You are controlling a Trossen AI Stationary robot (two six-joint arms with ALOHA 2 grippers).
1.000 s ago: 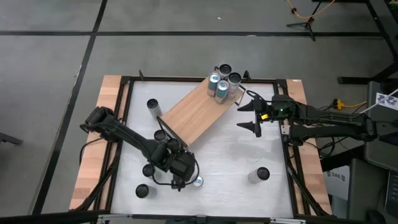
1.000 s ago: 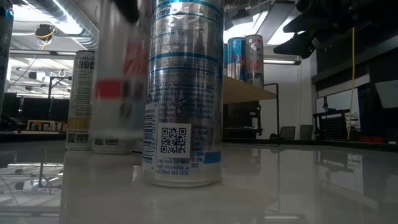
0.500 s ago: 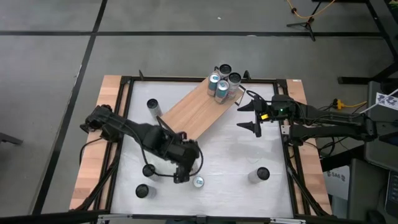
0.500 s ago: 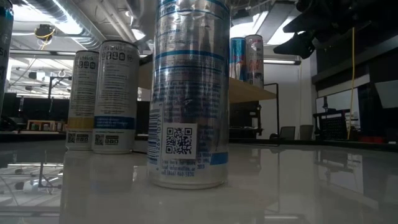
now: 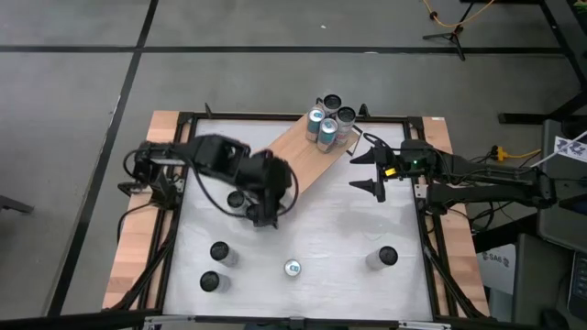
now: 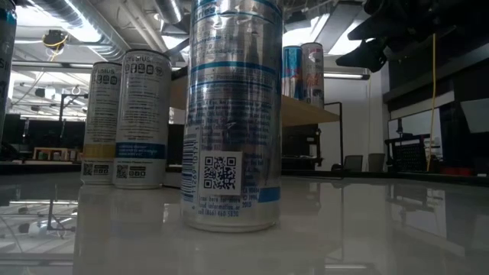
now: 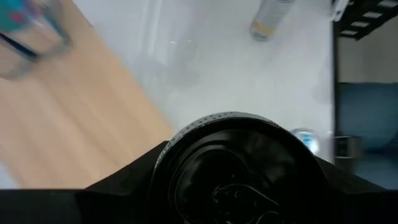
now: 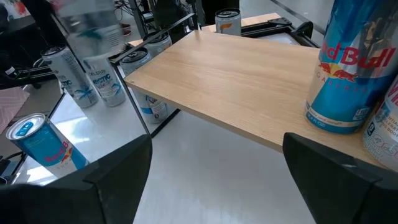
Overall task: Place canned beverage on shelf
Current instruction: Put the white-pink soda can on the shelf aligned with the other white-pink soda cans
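- Four cans [image 5: 328,117] stand bunched at the far end of your shelf [image 5: 292,165], which lies slantwise across the white desk [image 5: 330,229].
- You have one blue-topped can [image 5: 293,268] standing alone near the desk's front edge, touched by nothing.
- Your left hand [image 5: 261,218] sits blurred above the shelf's near end; it is part open, and no can shows in it.
- Your right hand [image 5: 371,170] hangs spread and empty just beside the shelf's far end.
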